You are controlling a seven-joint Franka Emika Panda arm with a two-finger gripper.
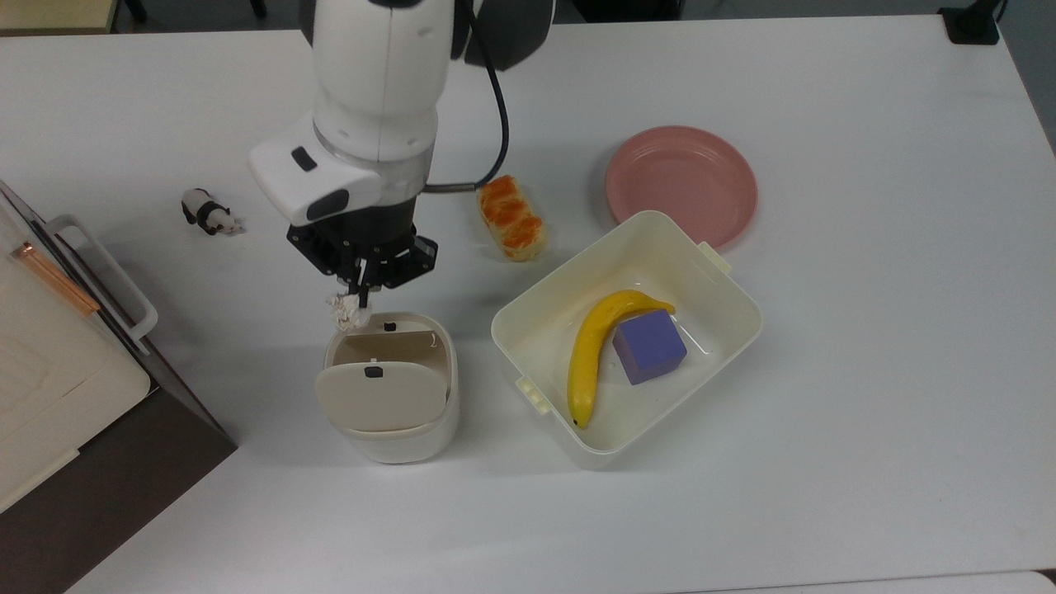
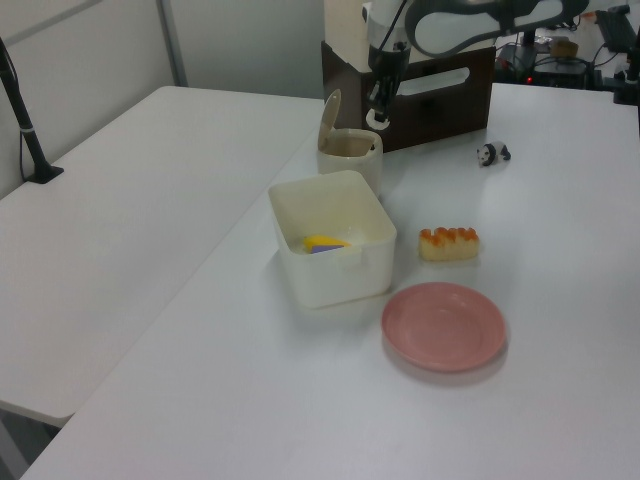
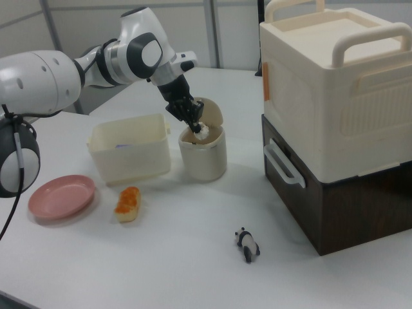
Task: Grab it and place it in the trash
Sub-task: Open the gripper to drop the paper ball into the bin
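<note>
1. The work surface is a white table (image 1: 866,412); a cream storage box (image 3: 335,84) on a dark base is placed at one edge of it, to the right view's right.
2. The gripper (image 1: 360,289) is seen pressed together on the paper ball (image 1: 346,311), which is pinched at its upper part and hangs below the fingertips, clear of the table.
3. In the top view the paper ball is located at the upper rim of the trash bin (image 1: 388,388), at the edge away from the tilted swing lid (image 1: 381,396). In the right view it is seen just above the bin's open mouth (image 3: 203,132).
4. The paper ball is judged to be very light, soft and compressible. A firm pinch through the wrinkled body is suitable; a hold on a loose outer fold is judged likely to slip or tear.
5. The carry step is judged nearly complete. A small further advance over the opening is called for before release, because a light ball dropped on the rim may bounce outside.
6. Other items are well apart from the bin mouth: the panda figurine (image 1: 211,214), the bread loaf (image 1: 511,218), the pink plate (image 1: 681,183), and the rectangular tub (image 1: 726,330) holding a banana (image 1: 590,355) and a purple cube (image 1: 649,346).
</note>
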